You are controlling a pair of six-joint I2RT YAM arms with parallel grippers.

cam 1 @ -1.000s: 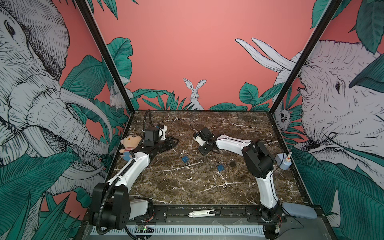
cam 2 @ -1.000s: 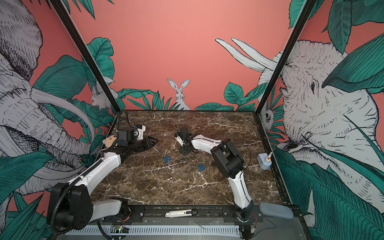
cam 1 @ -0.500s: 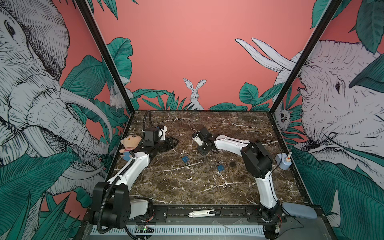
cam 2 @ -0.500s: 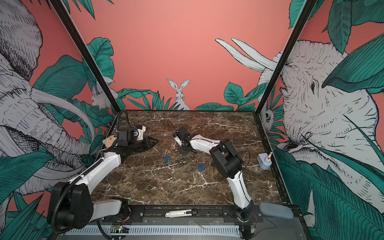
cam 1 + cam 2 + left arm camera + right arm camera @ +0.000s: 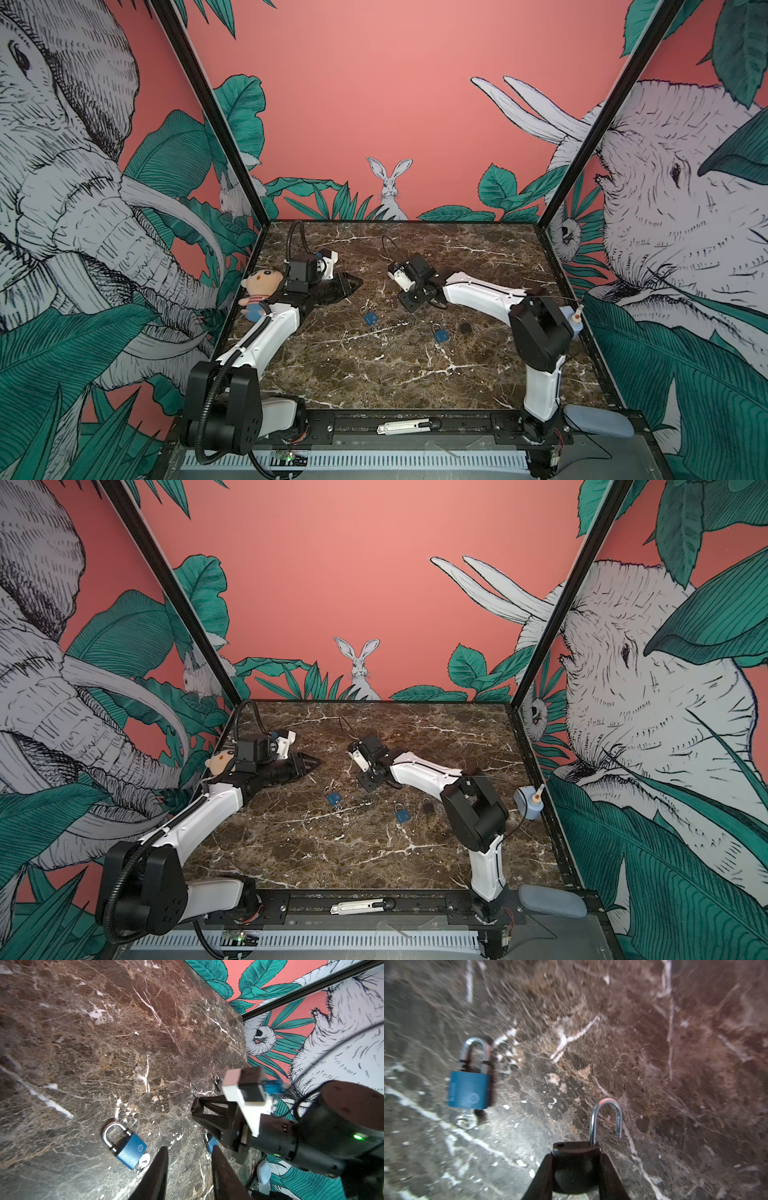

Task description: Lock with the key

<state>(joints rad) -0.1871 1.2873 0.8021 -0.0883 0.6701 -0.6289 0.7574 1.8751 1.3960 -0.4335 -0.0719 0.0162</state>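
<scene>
Blue padlock lies unmoved since a second ago. Right gripper clenches dark padlock over marble table, long axis along fingers, open shackle pointing away. Left gripper empty.

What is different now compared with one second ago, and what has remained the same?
Only the right arm visibly moved, its elbow swinging slightly rightward in both top views. The right gripper rose a little, clamping a dark padlock with an open shackle. The left gripper, left blue padlock, right blue padlock, black padlock and plush toy kept their places.
</scene>
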